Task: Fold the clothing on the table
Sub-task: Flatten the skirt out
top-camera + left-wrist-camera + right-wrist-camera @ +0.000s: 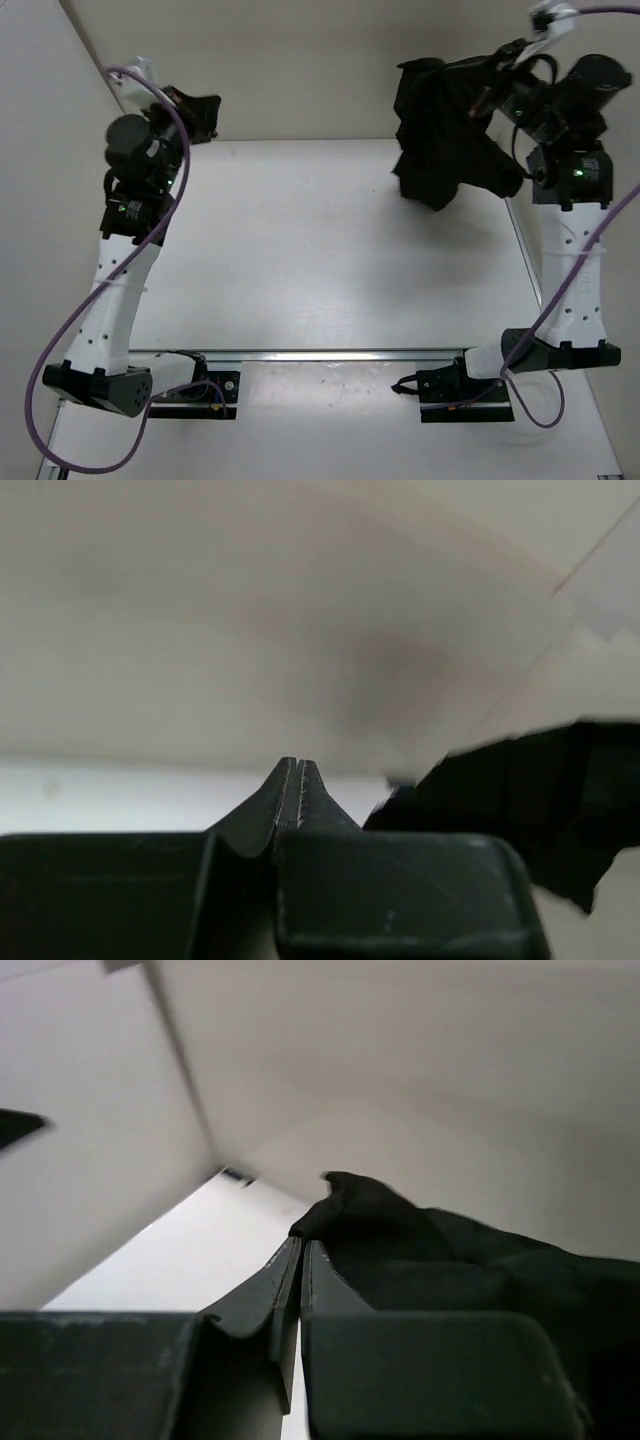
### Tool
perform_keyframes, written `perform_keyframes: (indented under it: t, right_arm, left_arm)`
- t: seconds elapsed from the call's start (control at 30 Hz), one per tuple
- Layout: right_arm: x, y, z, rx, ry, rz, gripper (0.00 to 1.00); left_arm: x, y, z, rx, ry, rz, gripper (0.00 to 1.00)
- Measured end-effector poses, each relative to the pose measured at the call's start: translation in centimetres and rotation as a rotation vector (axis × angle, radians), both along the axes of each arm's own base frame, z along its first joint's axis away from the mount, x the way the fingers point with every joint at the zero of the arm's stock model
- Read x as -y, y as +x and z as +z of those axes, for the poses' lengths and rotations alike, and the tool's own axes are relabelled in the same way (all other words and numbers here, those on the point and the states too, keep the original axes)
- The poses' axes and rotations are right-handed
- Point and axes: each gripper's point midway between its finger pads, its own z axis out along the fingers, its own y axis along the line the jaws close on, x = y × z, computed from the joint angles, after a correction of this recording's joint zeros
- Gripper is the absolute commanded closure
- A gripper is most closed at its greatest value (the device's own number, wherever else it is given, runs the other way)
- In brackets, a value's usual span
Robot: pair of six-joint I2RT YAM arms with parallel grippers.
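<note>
We have no fold yet: our right gripper (300,1250), pinched shut, holds the clothing (440,130) bunched above the table (320,260). Our left gripper (295,770) is closed and empty.

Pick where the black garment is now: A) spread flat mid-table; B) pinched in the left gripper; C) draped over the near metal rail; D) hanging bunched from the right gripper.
D: the black garment hangs in a bunch from the shut right gripper over the far right of the table, while the left gripper is shut on nothing.
</note>
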Motion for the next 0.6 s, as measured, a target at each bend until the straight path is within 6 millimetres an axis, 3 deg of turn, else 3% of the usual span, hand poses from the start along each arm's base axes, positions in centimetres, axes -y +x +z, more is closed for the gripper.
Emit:
perform_keyframes:
  t: [0.07, 0.13, 0.23, 0.27, 0.3, 0.33, 0.37, 0.43, 0.5, 0.57, 0.6]
  right_arm:
    - [-3.8, 0.2, -2.2, -0.047, -0.008, 0.101, 0.99]
    - [-8.0, 0.8, -5.6, -0.127, -0.036, 0.206, 1.00]
    - [-16.8, 1.4, -14.7, -0.328, -0.129, 0.402, 1.00]
    - [-19.5, 1.1, -18.3, -0.406, -0.165, 0.460, 1.00]
    - [-21.7, 0.3, -21.6, -0.481, -0.201, 0.516, 0.91]
    - [-23.6, -0.7, -25.0, -0.563, -0.238, 0.563, 0.70]
    - [-25.1, -2.1, -28.2, -0.653, -0.277, 0.608, 0.61]
    - [-26.9, -4.7, -31.7, -0.759, -0.336, 0.679, 0.49]
    - [-26.7, -5.8, -32.1, -0.793, -0.354, 0.696, 0.39]
    - [-25.1, -4.9, -30.1, -0.761, -0.319, 0.663, 0.28]
    - [-23.7, -4.2, -28.9, -0.734, -0.293, 0.630, 0.27]
  left_arm:
    - [0.8, 0.9, -4.7, -0.097, 0.016, -0.029, 1.00]
    - [1.7, 2.3, -12.2, -0.257, 0.041, -0.054, 0.99]
    - [2.2, 2.2, -23.5, -0.529, 0.076, -0.084, 0.94]
    - [2.1, 1.8, -26.1, -0.600, 0.082, -0.090, 0.86]
    - [1.8, 1.0, -28.6, -0.672, 0.088, -0.092, 0.75]
    - [1.5, 0.5, -29.7, -0.708, 0.092, -0.091, 0.67]
    - [1.3, 0.3, -30.1, -0.723, 0.091, -0.089, 0.49]
    - [0.8, 0.2, -29.4, -0.705, 0.084, -0.085, 0.36]
    - [0.5, 0.1, -28.3, -0.676, 0.070, -0.077, 0.21]
    - [0.6, 0.1, -27.1, -0.647, 0.067, -0.085, 0.16]
    - [0.8, 0.2, -26.6, -0.636, 0.064, -0.091, 0.15]
